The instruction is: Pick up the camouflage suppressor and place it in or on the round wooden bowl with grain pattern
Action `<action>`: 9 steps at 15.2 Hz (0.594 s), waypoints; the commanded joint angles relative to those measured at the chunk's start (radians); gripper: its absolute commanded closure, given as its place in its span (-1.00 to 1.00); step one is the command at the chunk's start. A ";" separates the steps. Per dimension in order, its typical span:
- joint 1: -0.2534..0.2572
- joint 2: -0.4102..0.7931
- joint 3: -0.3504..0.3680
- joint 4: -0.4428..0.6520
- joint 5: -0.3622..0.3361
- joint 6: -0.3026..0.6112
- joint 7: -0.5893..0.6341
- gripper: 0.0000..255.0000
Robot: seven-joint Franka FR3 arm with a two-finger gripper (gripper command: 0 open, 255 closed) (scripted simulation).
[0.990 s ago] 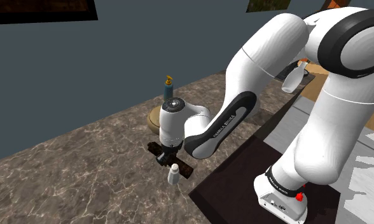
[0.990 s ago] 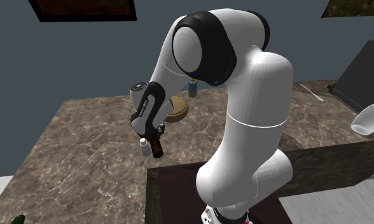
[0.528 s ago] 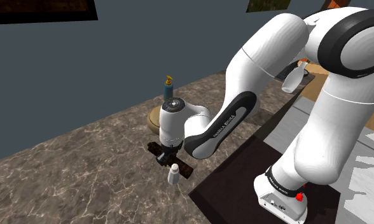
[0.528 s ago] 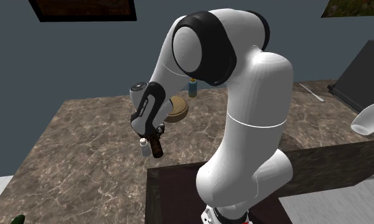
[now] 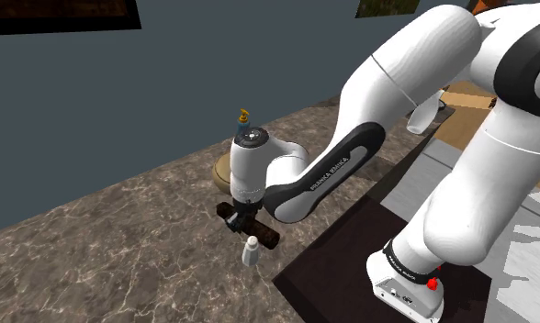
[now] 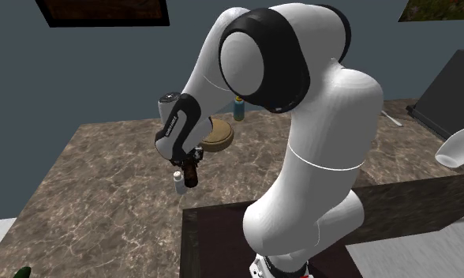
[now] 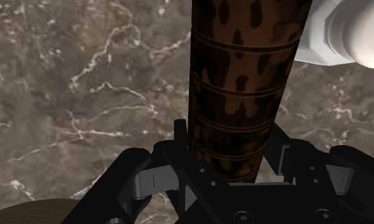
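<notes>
The camouflage suppressor (image 7: 242,76) is a brown cylinder with dark blotches and ringed grooves. My gripper (image 7: 229,147) is shut on one end of it, a finger pressed to each side. In the shoulder view the suppressor (image 5: 262,233) hangs slanted just above the marble counter under the gripper (image 5: 242,217). In the second exterior view the gripper (image 6: 192,160) holds the suppressor (image 6: 192,175) end down. The round wooden bowl (image 5: 223,169) sits just behind the gripper; its flat top (image 6: 219,136) is bare, and its rim (image 7: 27,213) lies close to the hand.
A small white bottle (image 5: 251,250) stands on the counter right beside the suppressor's free end (image 6: 177,182) (image 7: 345,32). A blue bottle with a yellow top (image 5: 243,119) stands behind the bowl. The dark stand (image 5: 351,266) borders the marble counter (image 5: 103,248).
The arm has risen and the hand with it. The suppressor has come up a little off the counter, still clasped in the fingers.
</notes>
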 commanded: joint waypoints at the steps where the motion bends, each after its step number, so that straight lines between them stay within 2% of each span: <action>1: -0.006 -0.033 0.012 0.000 0.038 -0.027 -0.027 1.00; 9: -0.009 -0.144 0.027 0.016 0.150 -0.135 -0.111 1.00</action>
